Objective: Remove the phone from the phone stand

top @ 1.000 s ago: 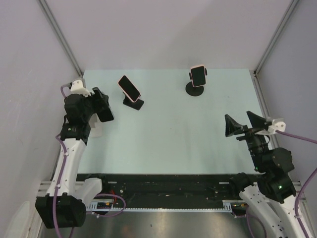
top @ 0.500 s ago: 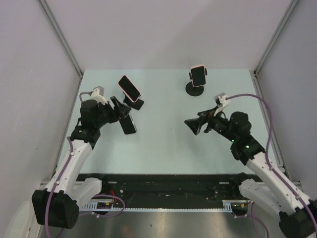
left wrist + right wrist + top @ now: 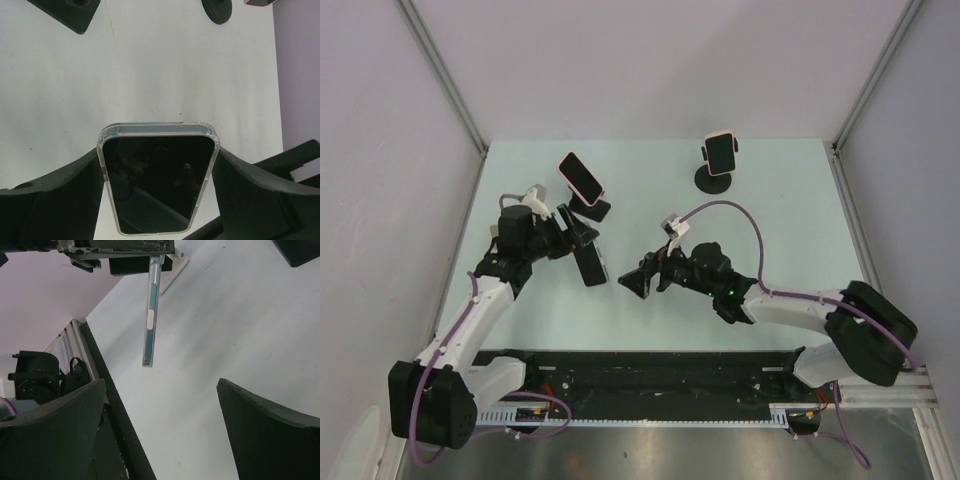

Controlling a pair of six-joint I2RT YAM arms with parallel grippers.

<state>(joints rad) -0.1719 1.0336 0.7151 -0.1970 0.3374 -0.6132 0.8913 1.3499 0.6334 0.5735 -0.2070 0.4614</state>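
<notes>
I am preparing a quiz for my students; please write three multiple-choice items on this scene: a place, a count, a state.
1. Where is the clear-cased phone? A) between the left claw's fingers B) flat on the table C) on a stand
2. How many phones sit on stands? A) one B) two C) four
3. How is the right claw? A) shut on a phone B) shut on a stand C) open, empty

1 A: fingers press its two long edges. 2 B: one on the square-based stand, another on the round-based stand. 3 C: nothing lies between its spread fingers.
</notes>
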